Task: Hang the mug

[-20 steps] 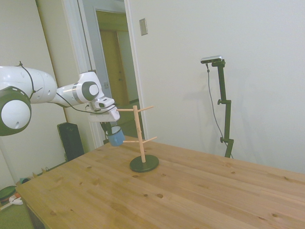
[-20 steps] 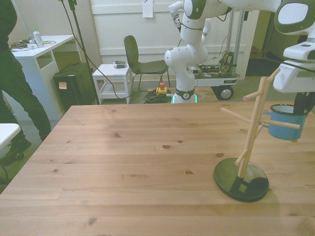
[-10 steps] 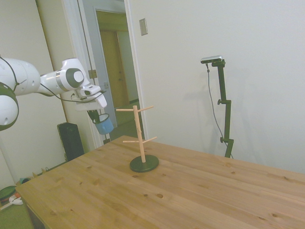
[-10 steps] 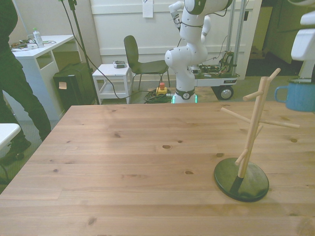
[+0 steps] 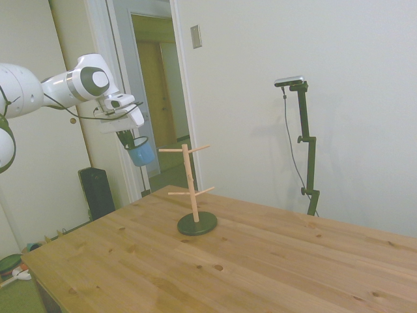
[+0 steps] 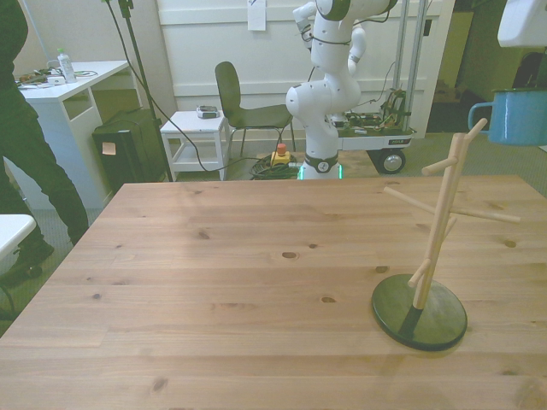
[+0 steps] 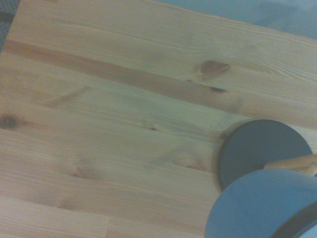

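Gripper (image 5: 126, 138) higher, mug (image 5: 141, 154) lifted beside top of rack (image 5: 193, 195)

Even, soft indoor light in all three views; no hard glare. Side view: pale wall bright, slight greenish cast, mild softness throughout. The wooden peg rack on its round dark base (image 5: 193, 195) throws only a faint shadow on the light pine table (image 5: 260, 261). Front view: sharper, background somewhat dimmer than the tabletop; a dull sheen on the dark base. Wrist view: blurred overall, wood grain smeared, and the close light-blue mug (image 7: 257, 206) is well out of focus, its edges fuzzy.
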`<state>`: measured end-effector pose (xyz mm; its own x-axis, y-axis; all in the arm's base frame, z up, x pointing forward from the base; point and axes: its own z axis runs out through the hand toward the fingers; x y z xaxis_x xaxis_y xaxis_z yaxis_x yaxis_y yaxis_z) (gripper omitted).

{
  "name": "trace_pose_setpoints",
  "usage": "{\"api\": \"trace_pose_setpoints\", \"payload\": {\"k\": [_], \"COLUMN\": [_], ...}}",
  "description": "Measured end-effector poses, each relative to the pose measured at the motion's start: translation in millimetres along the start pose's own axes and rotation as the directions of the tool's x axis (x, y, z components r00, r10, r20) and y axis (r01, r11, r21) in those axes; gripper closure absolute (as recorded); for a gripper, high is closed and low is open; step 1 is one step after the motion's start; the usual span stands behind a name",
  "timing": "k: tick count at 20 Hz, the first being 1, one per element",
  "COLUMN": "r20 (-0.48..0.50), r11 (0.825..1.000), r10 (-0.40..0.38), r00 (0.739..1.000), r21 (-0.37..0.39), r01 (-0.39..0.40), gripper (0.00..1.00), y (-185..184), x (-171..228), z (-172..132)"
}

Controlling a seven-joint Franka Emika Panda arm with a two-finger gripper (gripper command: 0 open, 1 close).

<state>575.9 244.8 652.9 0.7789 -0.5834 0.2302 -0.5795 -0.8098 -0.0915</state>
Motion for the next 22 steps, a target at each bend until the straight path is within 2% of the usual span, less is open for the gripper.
{"api": "trace_pose_setpoints", "payload": {"k": [9, 22], "r20": [-0.008, 0.007], "r11": [1.000, 1.000], "r10": [0.009, 0.006], "r00": [1.000, 1.000], "r21": [0.003, 0.001], "r01": [-0.009, -0.006], "gripper": [1.00, 1.00], "y": [17.6, 15.7], "x": [35.2, 67.5], "z": [-5.2, -1.4]}}
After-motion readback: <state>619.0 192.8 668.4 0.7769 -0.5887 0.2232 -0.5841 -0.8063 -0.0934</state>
